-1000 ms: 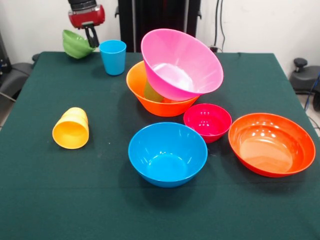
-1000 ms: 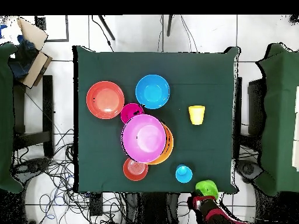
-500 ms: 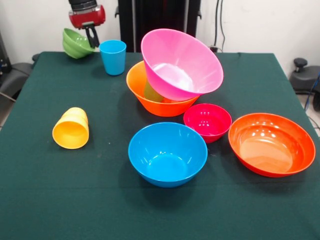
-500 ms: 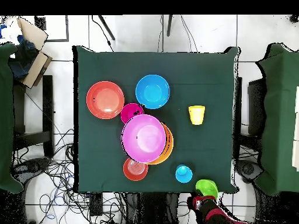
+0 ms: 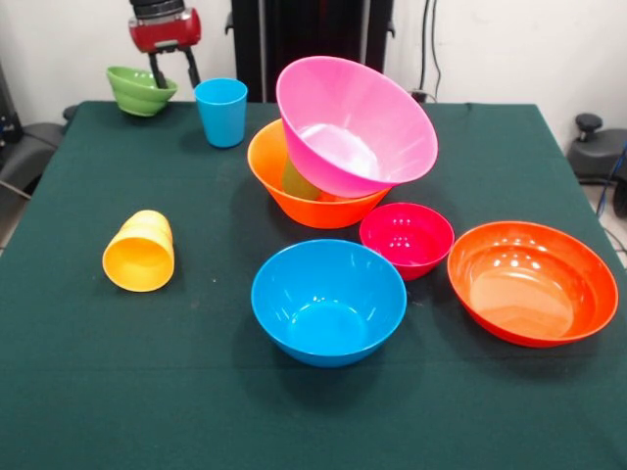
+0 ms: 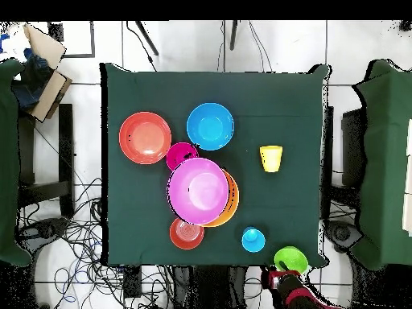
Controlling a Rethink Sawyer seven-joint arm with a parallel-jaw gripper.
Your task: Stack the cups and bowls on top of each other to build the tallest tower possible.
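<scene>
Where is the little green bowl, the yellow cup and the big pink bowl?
small green bowl [image 5: 140, 89], front view: on its outer wall.
yellow cup [image 5: 140, 253], front view: on its side, just above the open mouth.
big pink bowl [image 5: 345, 147], front view: on its inner wall.

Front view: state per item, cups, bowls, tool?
green bowl: upright, table corner, released
tool: open, beside green bowl
blue cup: upright
yellow cup: on its side
pink bowl: tilted in orange bowl
blue bowl, magenta bowl, red-orange bowl: upright, unstacked
</scene>
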